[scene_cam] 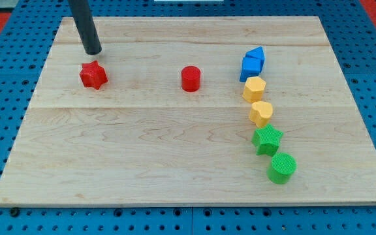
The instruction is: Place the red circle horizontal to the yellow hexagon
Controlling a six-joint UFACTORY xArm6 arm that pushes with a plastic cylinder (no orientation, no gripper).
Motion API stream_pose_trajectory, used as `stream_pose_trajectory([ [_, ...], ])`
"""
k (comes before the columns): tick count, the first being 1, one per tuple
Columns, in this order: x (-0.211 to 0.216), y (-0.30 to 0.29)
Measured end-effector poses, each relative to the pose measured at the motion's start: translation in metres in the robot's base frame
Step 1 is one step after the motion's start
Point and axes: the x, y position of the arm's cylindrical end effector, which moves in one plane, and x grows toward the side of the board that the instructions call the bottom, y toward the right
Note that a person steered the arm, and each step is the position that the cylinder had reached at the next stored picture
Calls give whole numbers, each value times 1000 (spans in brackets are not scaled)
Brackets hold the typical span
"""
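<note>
The red circle [190, 78] stands near the middle of the wooden board [142, 150], in its upper half. The yellow hexagon [254, 88] lies to its right, a little lower. A second yellow block [261, 113] sits just below the hexagon, touching it. My tip [93, 51] is at the upper left of the board, just above a red star [93, 75] and far to the left of the red circle.
Two blue blocks [252, 64] sit together just above the yellow hexagon. A green star [267, 140] and a green circle [282, 168] continue the column downward on the right. A blue pegboard surrounds the board.
</note>
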Motion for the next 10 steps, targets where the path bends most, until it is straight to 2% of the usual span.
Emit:
stream_pose_trajectory([
  [1,-29,-31],
  [2,-38,-33],
  [3,-71,2],
  [4,-68,104],
  [5,-20,176],
  [6,11,131],
  [7,14,235],
  [8,66,268],
  [9,80,215],
  [10,76,174],
])
